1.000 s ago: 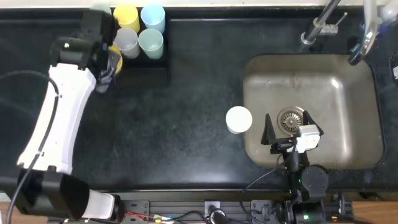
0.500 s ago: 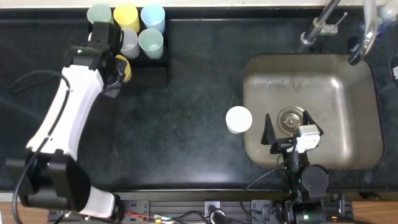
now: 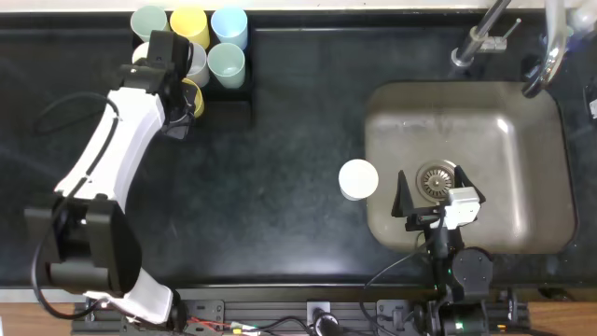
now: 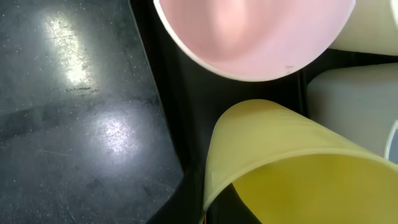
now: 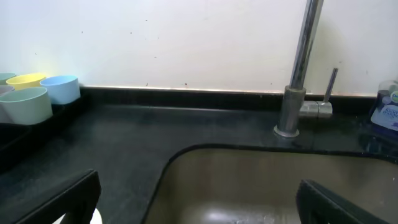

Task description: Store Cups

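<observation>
Left pincer (image 3: 179, 95): looks to us like it's clamped on the yellow cup (image 4: 292, 168), which is tilted, right over the tray (image 3: 229, 107).
Left wrist view: we get a pink cup (image 4: 249, 31) just past the pincer's yellow cup, with a grey cup (image 4: 348, 99) beside it.
Right pincer (image 3: 429, 198): wide open, holding nothing, over the sink (image 3: 504, 121).
Top view: white cup (image 3: 358, 179) on the counter, just beside the right pincer.

Black countertop (image 3: 280, 187) with a steel sink (image 3: 522, 121) recessed toward its right edge. The round drain (image 3: 435, 177) lies in the basin floor. A chrome faucet (image 5: 292, 93) stands at the back edge below a pale wall (image 5: 186, 37). A blue-labelled bottle (image 5: 387, 112) occupies the back right corner.
</observation>
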### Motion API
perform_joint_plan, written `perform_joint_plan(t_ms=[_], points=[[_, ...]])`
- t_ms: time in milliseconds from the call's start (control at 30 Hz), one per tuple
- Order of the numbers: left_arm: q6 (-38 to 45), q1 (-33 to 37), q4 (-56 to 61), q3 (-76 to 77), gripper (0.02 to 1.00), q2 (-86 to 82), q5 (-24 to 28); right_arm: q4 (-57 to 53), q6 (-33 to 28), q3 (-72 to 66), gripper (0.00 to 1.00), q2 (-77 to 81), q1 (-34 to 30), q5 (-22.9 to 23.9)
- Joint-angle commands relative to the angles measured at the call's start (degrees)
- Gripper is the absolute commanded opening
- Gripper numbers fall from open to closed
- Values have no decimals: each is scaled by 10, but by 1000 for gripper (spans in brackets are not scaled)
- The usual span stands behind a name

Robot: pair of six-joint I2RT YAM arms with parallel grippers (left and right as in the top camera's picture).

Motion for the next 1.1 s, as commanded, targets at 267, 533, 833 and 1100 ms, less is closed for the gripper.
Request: perform_joint_plan(t_ms=[267,533,833,1100], points=[[-3,-1,-1,-2,97,6,-14,5,-3,-5,998,-6,3,-4],[-1,-1,-12,-2,130,6,-25,5,-3,-5,998,-6,3,-4],[1,0,-15,-2,229,2,-27,5,-3,-5,998,-6,3,-4],[18,-1,-6,-2,404,-109,-34,5,-3,-5,998,-6,3,-4]])
